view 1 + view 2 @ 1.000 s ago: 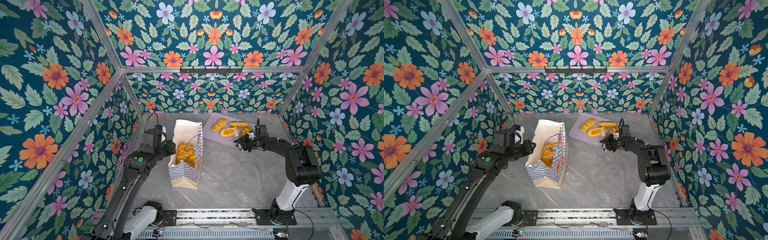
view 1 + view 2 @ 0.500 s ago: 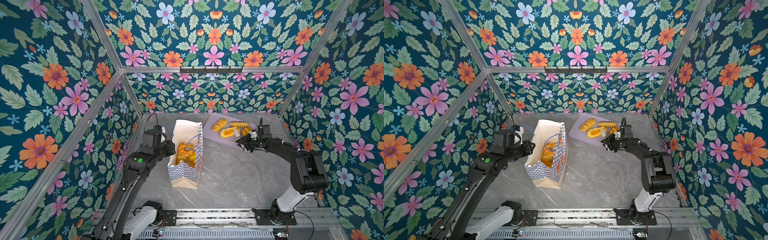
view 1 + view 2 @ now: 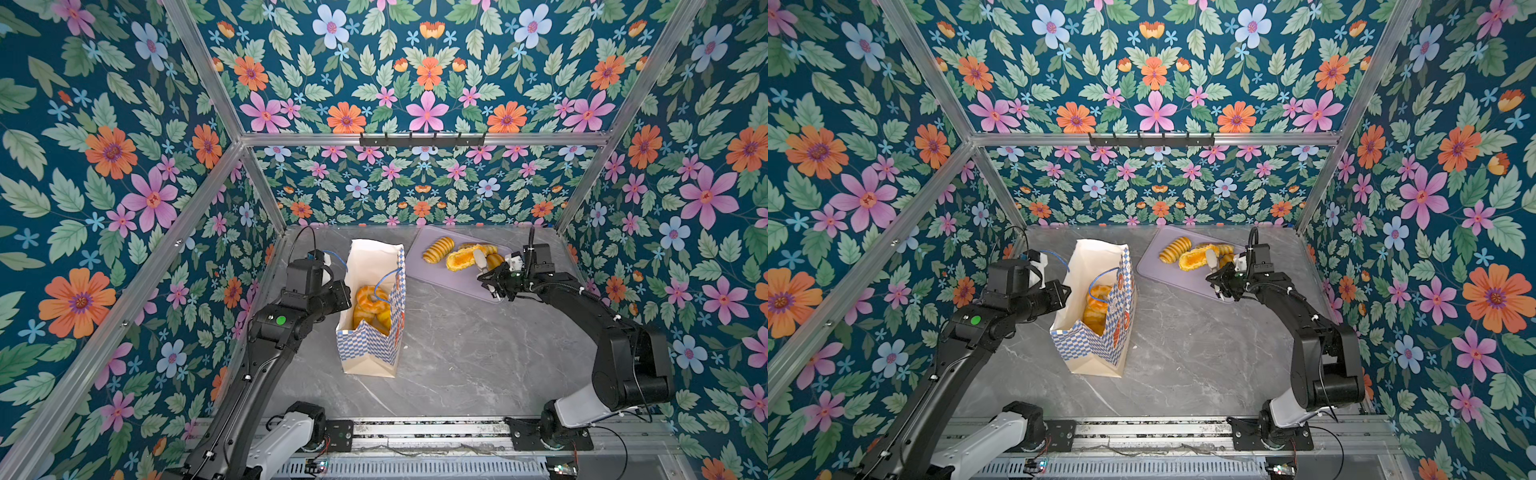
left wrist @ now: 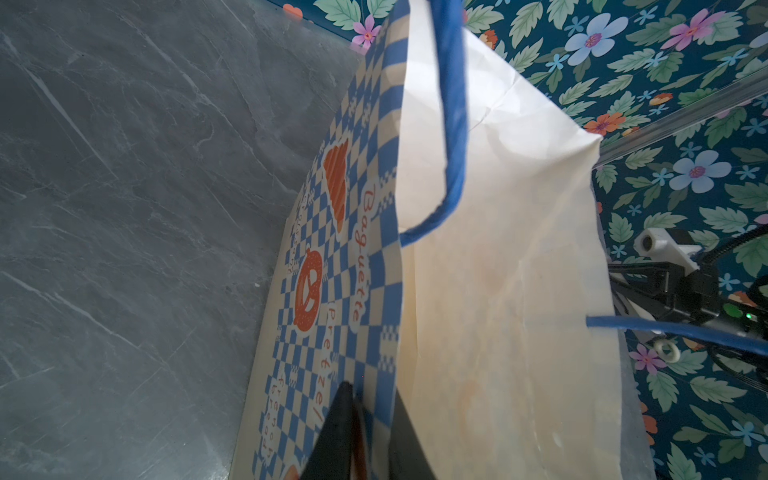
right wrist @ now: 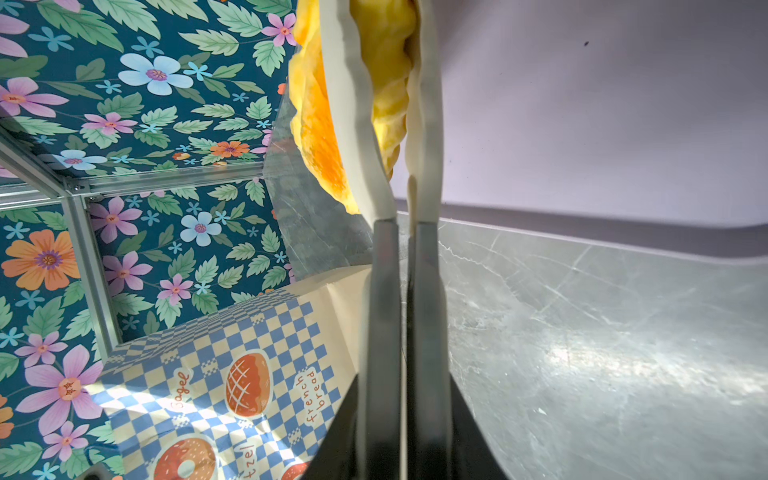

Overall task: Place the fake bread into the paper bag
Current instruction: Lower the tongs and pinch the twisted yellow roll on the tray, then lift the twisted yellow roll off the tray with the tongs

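In both top views your right gripper [image 3: 484, 268] sits over the lilac tray [image 3: 440, 280], far right, among the fake bread [image 3: 436, 249] lying there. The paper bag [image 3: 365, 349] stands to its left, mouth open upward. In the left wrist view, your left gripper [image 4: 370, 399] pinches the bag's wall. In the right wrist view, your pads [image 5: 353, 104] clamp a pastry [image 5: 388, 75], so the carry should run leftward.

My left arm [image 3: 266, 357] and right arm [image 3: 582, 303] are matte black, with rounded links and thick drum-shaped joints. A round green dot [image 3: 281, 320] marks my left wrist housing. Thin black cables [image 3: 531, 245] loop over each wrist. My bases [image 3: 577, 411] are pale grey shells on black plates along a silver rail [image 3: 432, 430]. My right claw [image 5: 388, 104] has cream, wavy-edged fingers [image 5: 353, 104] on dark grey stems.
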Motion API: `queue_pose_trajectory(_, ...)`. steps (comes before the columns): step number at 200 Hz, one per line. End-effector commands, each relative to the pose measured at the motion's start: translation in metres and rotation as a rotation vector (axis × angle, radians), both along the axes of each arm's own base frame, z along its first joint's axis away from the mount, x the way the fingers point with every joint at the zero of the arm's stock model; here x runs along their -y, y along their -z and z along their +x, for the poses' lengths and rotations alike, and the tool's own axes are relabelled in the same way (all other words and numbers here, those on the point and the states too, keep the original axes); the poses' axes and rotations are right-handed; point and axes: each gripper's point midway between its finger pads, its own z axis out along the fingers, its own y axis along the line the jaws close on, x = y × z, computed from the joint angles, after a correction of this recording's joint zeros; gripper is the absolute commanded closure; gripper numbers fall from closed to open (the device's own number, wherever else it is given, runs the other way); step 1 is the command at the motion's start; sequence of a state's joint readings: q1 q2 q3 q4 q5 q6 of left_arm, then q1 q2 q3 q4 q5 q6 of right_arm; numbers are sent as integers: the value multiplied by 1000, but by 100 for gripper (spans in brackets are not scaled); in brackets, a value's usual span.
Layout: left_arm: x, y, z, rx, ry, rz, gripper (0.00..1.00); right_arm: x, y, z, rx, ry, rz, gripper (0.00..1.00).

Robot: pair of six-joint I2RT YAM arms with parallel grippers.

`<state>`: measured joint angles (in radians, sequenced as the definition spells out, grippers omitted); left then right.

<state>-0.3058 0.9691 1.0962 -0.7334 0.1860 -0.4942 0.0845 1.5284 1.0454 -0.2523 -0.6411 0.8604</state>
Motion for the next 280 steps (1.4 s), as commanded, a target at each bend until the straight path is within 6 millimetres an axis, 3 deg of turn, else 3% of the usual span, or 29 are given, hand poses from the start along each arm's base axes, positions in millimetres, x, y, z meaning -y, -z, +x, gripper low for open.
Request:
queue_pose_trajectory(1,1,-2,1,8,0,-5,84,2,-8,1,32,-6,-21,74)
queue_pose_trajectory(107,1,-4,2,12,-2,-7,84,12,-32,-11,82,-6,-108,74)
queue_pose_trajectory(280,1,-4,3,12,-2,-8,84,26,-93,-23,213,4,-213,74)
